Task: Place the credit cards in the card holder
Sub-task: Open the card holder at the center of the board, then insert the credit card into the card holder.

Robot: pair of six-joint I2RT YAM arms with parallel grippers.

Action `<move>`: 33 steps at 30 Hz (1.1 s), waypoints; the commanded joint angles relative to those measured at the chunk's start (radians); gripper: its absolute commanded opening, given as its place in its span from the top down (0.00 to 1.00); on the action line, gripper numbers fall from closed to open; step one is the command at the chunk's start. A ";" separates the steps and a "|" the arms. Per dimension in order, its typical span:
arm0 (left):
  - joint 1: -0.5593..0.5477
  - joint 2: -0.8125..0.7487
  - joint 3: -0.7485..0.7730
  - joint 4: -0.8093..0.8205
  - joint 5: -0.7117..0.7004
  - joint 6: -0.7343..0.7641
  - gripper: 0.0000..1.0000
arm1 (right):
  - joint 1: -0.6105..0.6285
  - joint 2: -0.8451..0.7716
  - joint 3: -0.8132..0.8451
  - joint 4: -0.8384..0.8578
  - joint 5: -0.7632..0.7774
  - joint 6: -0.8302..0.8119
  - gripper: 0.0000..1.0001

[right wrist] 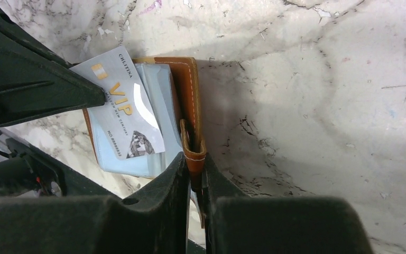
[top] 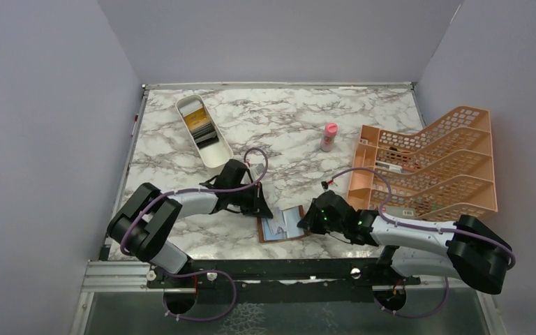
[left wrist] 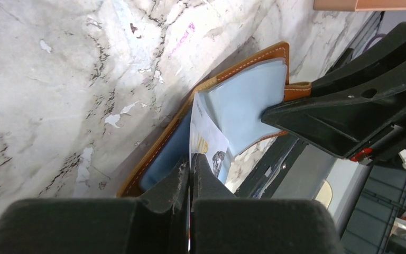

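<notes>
Marbled desk point(top: 286, 132). Card holder point(right wrist: 186, 79) is gripped at its strap by the clenched right pincer point(right wrist: 194, 172). VIP card point(right wrist: 121, 114), clamped in the left pincer point(left wrist: 190, 169), is laid slantwise over its blue-grey inside.

One brown card holder point(top: 283, 225) lies on the single marble counter point(top: 286, 132), and one pale VIP card point(right wrist: 124, 114) sits at it. One white tray point(top: 218, 155) holds at least two more cards point(top: 197, 118), a yellow-gold one and a dark one, though the exact number in the stack cannot be counted. There are also one orange lattice rack point(top: 453, 160), one small pink-capped bottle point(top: 329, 137), and two arms, each with one pincer: the left pincer point(left wrist: 190, 174) and the right pincer point(right wrist: 194, 174).
</notes>
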 commanded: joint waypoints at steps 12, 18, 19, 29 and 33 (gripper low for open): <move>-0.003 0.058 0.054 -0.057 0.006 0.098 1.00 | 0.002 0.075 0.137 -0.253 0.192 -0.168 0.66; -0.006 0.071 0.071 -0.070 0.028 0.114 1.00 | 0.001 0.093 0.150 -0.259 0.200 -0.193 0.77; -0.006 0.074 0.074 -0.071 0.029 0.114 1.00 | 0.002 0.098 0.149 -0.257 0.198 -0.190 0.78; -0.019 0.074 0.020 0.055 0.075 0.027 1.00 | 0.002 0.127 0.103 -0.200 0.139 -0.144 0.80; -0.031 0.099 -0.011 0.169 0.123 -0.035 1.00 | 0.002 0.127 0.108 -0.201 0.137 -0.145 0.80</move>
